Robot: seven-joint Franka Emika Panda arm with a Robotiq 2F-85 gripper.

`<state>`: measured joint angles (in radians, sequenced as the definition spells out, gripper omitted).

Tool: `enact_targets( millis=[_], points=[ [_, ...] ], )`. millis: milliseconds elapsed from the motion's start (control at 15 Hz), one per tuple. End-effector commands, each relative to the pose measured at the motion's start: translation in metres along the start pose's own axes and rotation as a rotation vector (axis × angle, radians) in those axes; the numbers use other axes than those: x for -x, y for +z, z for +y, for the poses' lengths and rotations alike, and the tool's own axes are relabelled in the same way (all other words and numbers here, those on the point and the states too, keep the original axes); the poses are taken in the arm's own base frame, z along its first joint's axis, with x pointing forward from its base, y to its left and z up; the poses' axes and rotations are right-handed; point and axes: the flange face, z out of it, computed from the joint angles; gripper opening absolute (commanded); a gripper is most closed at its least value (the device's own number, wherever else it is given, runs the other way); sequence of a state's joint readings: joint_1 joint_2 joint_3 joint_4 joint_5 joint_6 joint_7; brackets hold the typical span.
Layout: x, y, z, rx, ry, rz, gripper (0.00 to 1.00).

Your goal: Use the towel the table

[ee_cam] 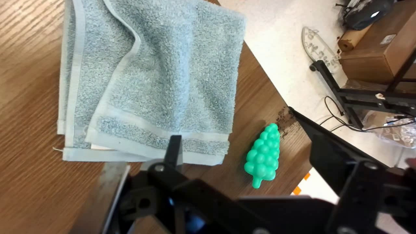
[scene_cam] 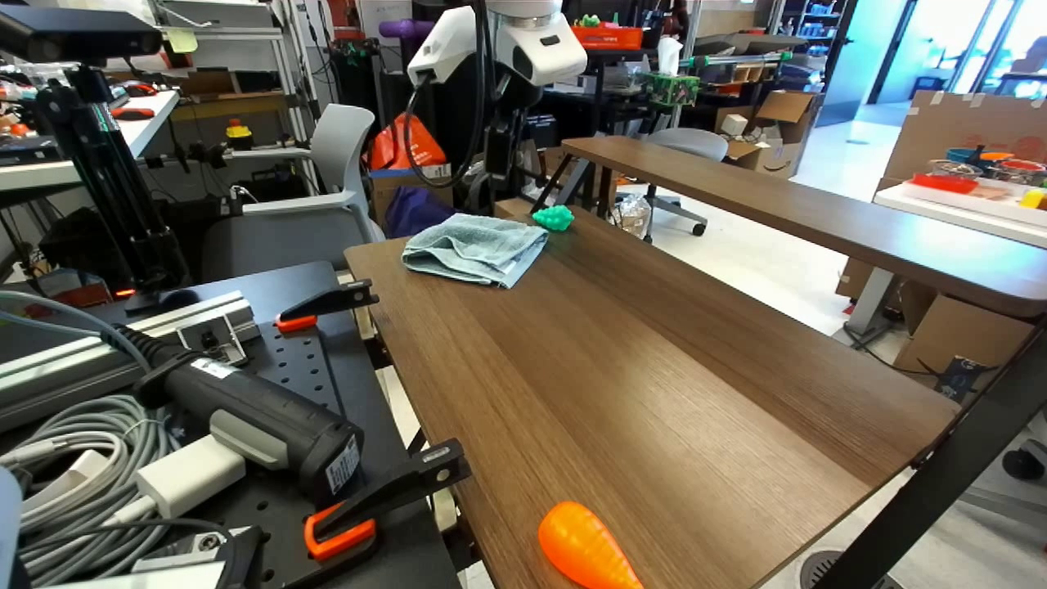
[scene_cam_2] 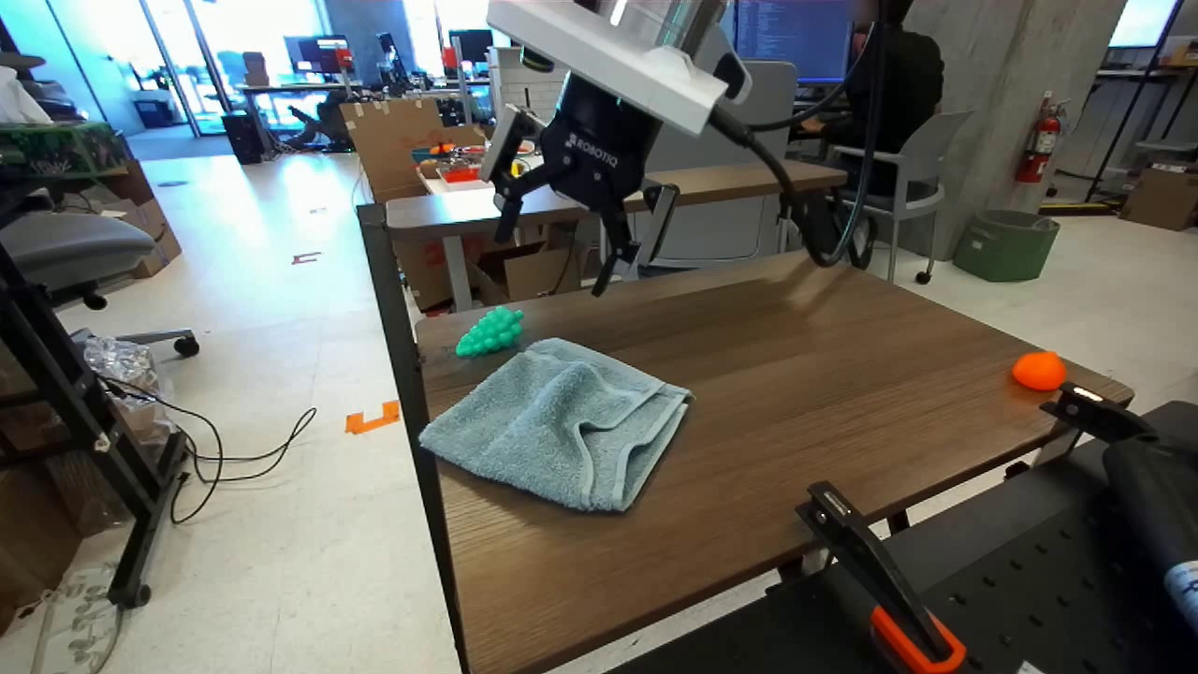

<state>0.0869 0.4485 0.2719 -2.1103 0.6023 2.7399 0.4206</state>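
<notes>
A folded light blue towel (scene_cam: 477, 248) lies on the brown wooden table (scene_cam: 622, 360) near its end. It also shows in an exterior view (scene_cam_2: 562, 421) and fills the upper left of the wrist view (ee_cam: 162, 74). My gripper (scene_cam_2: 556, 256) hangs above the table with its fingers spread wide, open and empty. It is raised above the towel and the green grape toy (scene_cam_2: 490, 331), touching neither. In the wrist view, the gripper's fingers (ee_cam: 242, 143) stand on either side of the grape toy (ee_cam: 264, 152), one overlapping the towel's edge in the picture.
An orange toy (scene_cam_2: 1039, 371) lies at the table's far end from the towel, also in an exterior view (scene_cam: 587, 546). Black clamps with orange handles (scene_cam: 384, 499) reach over to the table's long edge. A dark cart (scene_cam: 286, 368) with cables and a black tool stands alongside.
</notes>
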Motion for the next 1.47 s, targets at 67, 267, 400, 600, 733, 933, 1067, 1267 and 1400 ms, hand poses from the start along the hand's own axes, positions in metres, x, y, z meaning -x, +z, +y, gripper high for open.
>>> enact_targets(
  millis=[67, 267, 400, 600, 733, 933, 1067, 1267, 1400],
  points=[
    [0.000, 0.003, 0.001, 0.027, -0.020, -0.025, 1.00],
    [0.016, 0.023, -0.011, 0.086, -0.150, -0.117, 1.00],
    [0.025, 0.038, -0.019, 0.162, -0.200, -0.143, 1.00],
    [0.036, 0.063, -0.035, 0.246, -0.266, -0.105, 1.00],
    [0.042, 0.084, -0.038, 0.294, -0.291, -0.080, 1.00],
    [0.041, 0.112, -0.025, 0.360, -0.283, -0.022, 1.00],
    [0.036, 0.127, -0.006, 0.412, -0.271, 0.023, 1.00],
    [0.030, 0.143, 0.020, 0.386, -0.283, 0.028, 1.00],
    [0.033, 0.136, 0.009, 0.389, -0.270, 0.022, 1.00]
  ],
)
